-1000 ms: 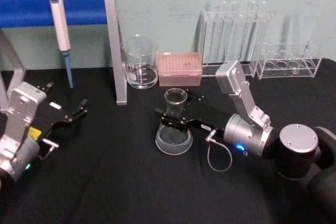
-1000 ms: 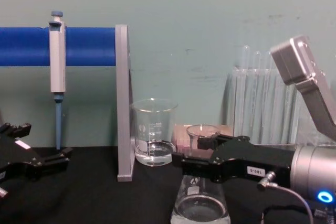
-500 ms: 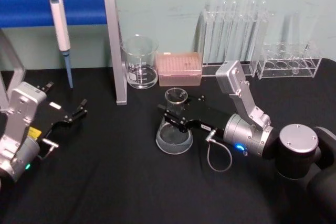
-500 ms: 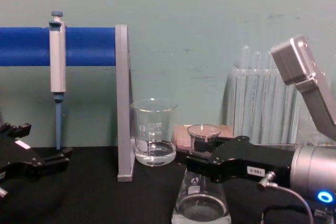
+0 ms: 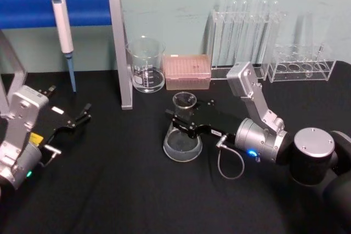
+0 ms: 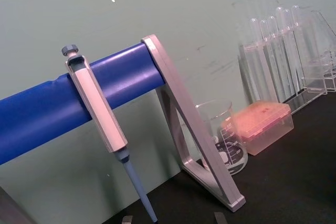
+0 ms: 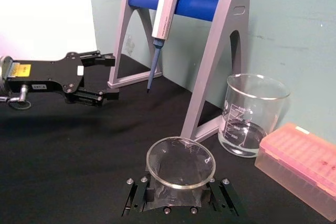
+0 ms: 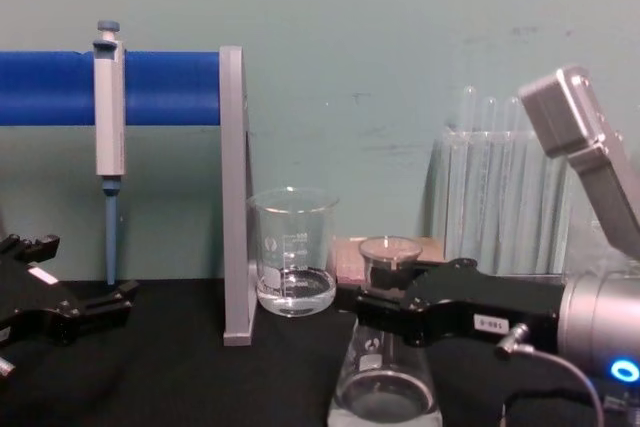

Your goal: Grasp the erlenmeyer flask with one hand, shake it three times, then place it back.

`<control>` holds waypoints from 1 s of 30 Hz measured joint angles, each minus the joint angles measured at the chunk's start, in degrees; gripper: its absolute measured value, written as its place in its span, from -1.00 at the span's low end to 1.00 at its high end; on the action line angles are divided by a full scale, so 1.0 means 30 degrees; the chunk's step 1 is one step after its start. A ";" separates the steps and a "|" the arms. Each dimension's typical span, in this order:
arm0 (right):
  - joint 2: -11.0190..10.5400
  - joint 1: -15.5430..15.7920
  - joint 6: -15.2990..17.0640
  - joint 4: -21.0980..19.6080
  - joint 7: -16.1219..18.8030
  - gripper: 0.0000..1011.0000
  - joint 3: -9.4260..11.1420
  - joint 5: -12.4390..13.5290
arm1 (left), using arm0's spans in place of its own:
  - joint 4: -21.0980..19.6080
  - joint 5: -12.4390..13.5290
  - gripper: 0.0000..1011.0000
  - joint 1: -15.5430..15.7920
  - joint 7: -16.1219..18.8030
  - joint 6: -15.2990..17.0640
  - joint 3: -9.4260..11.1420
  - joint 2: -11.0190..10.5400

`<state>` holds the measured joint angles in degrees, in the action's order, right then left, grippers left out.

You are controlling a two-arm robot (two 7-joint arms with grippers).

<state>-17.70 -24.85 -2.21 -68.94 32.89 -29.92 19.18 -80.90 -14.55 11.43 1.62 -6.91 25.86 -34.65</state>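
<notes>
The erlenmeyer flask point(image 5: 182, 135) is clear glass and stands upright on the black table, mid-centre, with a little liquid in its base. My right gripper point(image 5: 184, 124) reaches in from the right and its black jaws press both sides of the flask's neck point(image 8: 389, 265). In the right wrist view the flask's round rim point(image 7: 181, 163) sits between the two fingers point(image 7: 137, 196). The flask's base point(image 8: 385, 399) rests on the table. My left gripper point(image 5: 78, 119) is parked at the left, open and holding nothing; it also appears as the left gripper point(image 7: 93, 75) in the right wrist view.
A glass beaker point(image 5: 146, 64) and a pink tip box point(image 5: 188, 72) stand behind the flask. A blue-barred stand point(image 5: 119, 47) holds a pipette point(image 5: 63, 26) at the back left. Racks of test tubes point(image 5: 247, 31) line the back right.
The right gripper's jaws have drawn together onto the flask's neck. The flask stays on the table and the left arm has not moved.
</notes>
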 joint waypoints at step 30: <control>-0.1945 -0.0005 0.3783 -0.6564 -0.2041 -0.11 0.1479 0.1702 | -0.0001 0.0000 0.98 0.0001 -0.0001 0.0000 0.0000 0.0000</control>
<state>-23.53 -24.87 9.14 -88.64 26.76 -25.48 24.29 -80.90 -14.55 11.43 1.62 -6.91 25.86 -34.65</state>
